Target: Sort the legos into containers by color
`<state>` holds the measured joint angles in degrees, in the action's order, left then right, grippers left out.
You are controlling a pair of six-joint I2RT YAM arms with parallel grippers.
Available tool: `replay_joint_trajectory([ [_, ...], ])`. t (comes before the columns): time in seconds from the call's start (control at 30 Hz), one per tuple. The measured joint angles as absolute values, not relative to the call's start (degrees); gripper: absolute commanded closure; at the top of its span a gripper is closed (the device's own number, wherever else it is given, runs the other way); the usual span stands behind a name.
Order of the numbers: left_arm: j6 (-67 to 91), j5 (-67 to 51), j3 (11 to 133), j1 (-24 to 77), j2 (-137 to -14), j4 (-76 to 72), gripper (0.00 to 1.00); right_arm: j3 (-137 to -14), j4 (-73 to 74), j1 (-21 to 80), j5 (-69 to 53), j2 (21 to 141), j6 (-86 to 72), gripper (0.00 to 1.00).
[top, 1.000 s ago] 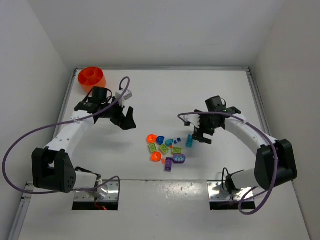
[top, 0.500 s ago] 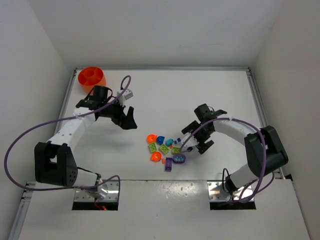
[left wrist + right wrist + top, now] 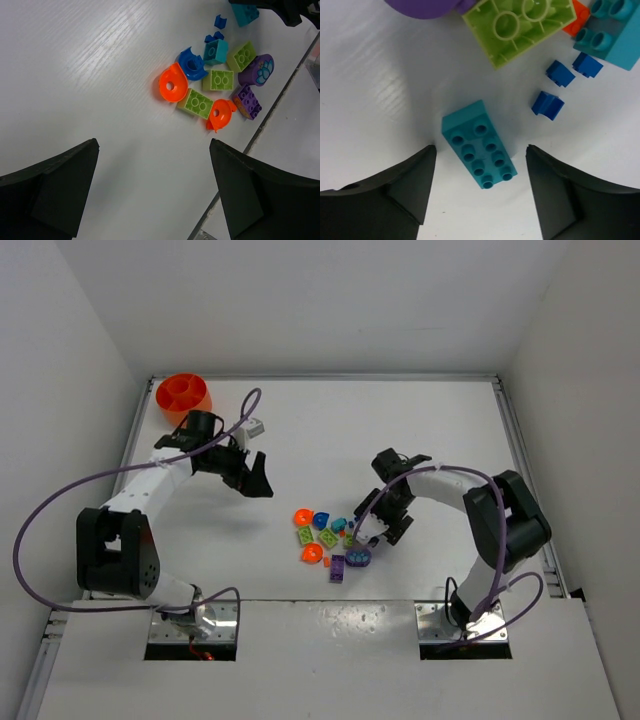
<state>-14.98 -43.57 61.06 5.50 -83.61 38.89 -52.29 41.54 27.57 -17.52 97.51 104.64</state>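
R gripper (image 3: 480, 150) was low over the table (image 3: 400, 430), fingers spread w/ clear gaps either side of a teal brick (image 3: 475, 145), nothing pinched yet. The brick sat at the right edge of the lego pile (image 3: 330, 540), near-centre of the table, studs up and lying diagonal to the fingers. Main risk: if you closed as it stood, the pads would probably meet opposite corners, not flat sides, so the brick could twist or squirt out. Loose blue bits (image 3: 547, 105) lay just beside the one finger and a lime brick (image 3: 522, 27) just beyond the teal one; any sideways drift would likely shove them and scatter the pile. L gripper (image 3: 153, 143) hovered wide open left of the pile, holding nothing. The orange bowl (image 3: 186, 408) stood in the far left corner, well apart from the pile, w/ the L arm between; carrying across risked arm or cable contact. Couldn't tell which compartment suits teal.
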Motion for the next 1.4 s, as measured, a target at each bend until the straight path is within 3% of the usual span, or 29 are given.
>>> replay_joint_trajectory([
  [0.23, -15.4, -44.8, 61.8, 5.0, -84.7, 39.7, 0.00, -55.3, 42.7, 27.6, -17.5, 100.6, 104.0, 0.53],
  [0.4, -15.8, -45.7, 62.1, 4.5, -84.7, 39.8, 0.00, -55.4, 42.1, 27.5, -17.3, 100.7, 100.4, 0.88],
  [0.47, -15.8, -45.9, 62.1, 4.4, -84.5, 39.8, 0.00, -54.0, 40.1, 27.4, -17.7, 99.5, 96.1, 0.94],
  [0.6, -14.7, -46.2, 62.0, 3.9, -81.5, 39.7, 0.00, -51.1, 35.9, 27.5, -21.8, 95.9, 79.9, 0.98],
  [0.73, -12.2, -49.6, 62.2, 3.3, -78.8, 39.6, 0.00, -51.4, 29.9, 27.6, -27.1, 89.5, 54.1, 1.00],
  [1.0, -5.7, -58.7, 63.3, 3.3, -81.3, 39.1, 0.13, -58.7, 17.3, 29.4, -32.1, 86.0, 15.2, 1.00],
  [1.4, 5.9, -63.6, 62.3, 3.8, -84.1, 33.9, 0.26, -67.6, 12.9, 35.2, -30.2, 91.0, 2.1, 1.00],
])
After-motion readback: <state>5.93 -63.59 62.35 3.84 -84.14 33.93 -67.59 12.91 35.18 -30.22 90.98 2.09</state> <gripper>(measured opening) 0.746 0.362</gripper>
